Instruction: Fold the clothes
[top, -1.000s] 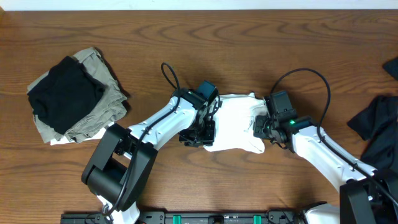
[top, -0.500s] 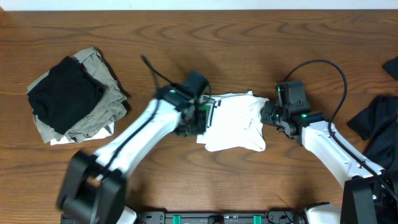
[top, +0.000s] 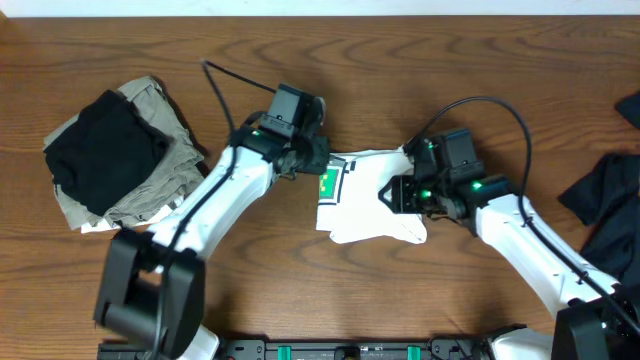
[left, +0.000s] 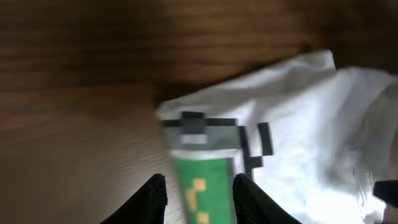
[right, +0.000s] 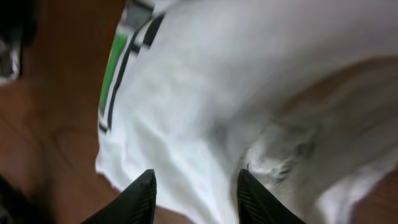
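Overhead alone shows the black-and-khaki pile (top: 115, 155).

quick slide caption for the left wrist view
Open left tool over the pixel print on the white T-shirt

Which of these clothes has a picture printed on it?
The white T-shirt in the middle, showing a green pixel print. The black garment, the khaki garment and the dark garment at right show none.

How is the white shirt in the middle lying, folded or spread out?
Folded, roughly: the white shirt is a small rumpled bundle with layered edges, its green print on top and no sleeves spread out.
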